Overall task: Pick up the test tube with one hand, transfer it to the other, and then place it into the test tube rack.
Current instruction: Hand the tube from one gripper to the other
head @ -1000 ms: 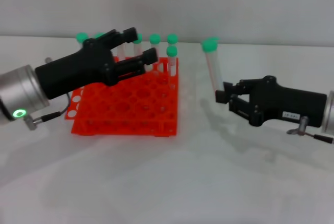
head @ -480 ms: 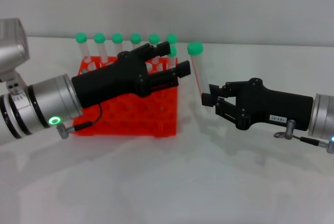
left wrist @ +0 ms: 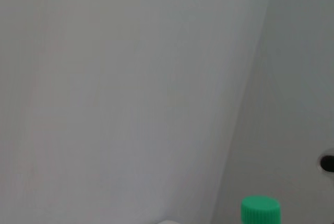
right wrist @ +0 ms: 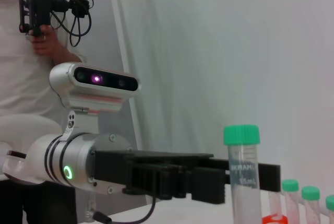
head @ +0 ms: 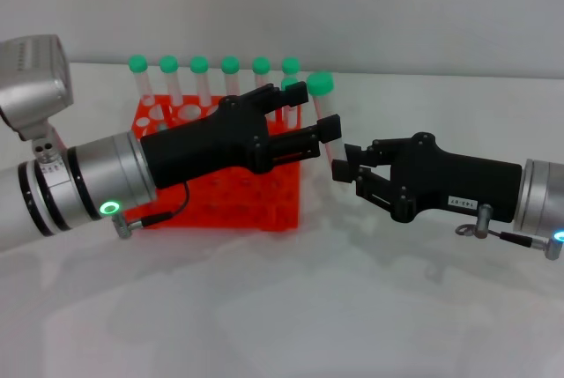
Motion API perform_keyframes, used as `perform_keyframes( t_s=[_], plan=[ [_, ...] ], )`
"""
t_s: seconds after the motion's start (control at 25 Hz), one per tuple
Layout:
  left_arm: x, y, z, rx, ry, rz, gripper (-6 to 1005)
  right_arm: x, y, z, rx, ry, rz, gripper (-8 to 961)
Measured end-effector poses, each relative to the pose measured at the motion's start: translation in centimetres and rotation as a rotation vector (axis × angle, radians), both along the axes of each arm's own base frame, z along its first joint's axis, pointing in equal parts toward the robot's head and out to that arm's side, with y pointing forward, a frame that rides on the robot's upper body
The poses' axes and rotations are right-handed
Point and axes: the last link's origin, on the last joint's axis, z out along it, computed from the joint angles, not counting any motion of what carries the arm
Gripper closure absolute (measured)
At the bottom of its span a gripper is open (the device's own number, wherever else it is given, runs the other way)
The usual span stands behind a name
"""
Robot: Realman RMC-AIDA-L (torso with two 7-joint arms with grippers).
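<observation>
The test tube (head: pixel 322 105), clear with a green cap, stands nearly upright in the air just right of the test tube rack (head: pixel 225 197). My right gripper (head: pixel 340 163), the one with the white label, is shut on the tube's lower end. My left gripper (head: pixel 315 111), on the silver forearm, is open, with one finger on each side of the tube's upper half. The right wrist view shows the tube (right wrist: pixel 241 167) between those black fingers (right wrist: pixel 209 178). In the left wrist view only the tube's green cap (left wrist: pixel 260 211) shows.
Several green-capped tubes (head: pixel 199 66) stand along the back row of the orange-red rack. The rack rests on a white table (head: pixel 264 316). In the right wrist view a person (right wrist: pixel 31 51) with a camera stands behind my left arm.
My left gripper has reached rightward over the rack to the tube. My right gripper has carried the tube leftward to meet it, so the left fingers now flank the tube.
</observation>
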Motion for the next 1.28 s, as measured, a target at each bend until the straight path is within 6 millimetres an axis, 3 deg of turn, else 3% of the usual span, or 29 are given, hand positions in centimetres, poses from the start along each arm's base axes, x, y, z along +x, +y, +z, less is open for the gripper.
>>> perform_keyframes(
  t_s=[0.2,0.44,0.64,1.28],
  plan=[
    [0.3,0.1,-0.3,-0.02,-0.007,0.002,173,-0.1,0.2,-0.2,-0.001,-0.01,-0.001,776],
    [0.6,0.0,-0.7,-0.047,-0.007,-0.003,401,-0.3,0.5,-0.4,0.004,-0.018,-0.001,776],
    [0.7,-0.1,-1.0,-0.059,0.0,-0.007,519,-0.5,0.5,-0.4,0.003,-0.02,0.005,776],
    [0.6,-0.3,-1.0,-0.067,-0.013,0.006,624,-0.2,0.9,-0.3,0.019,-0.035,-0.01,776]
  ],
)
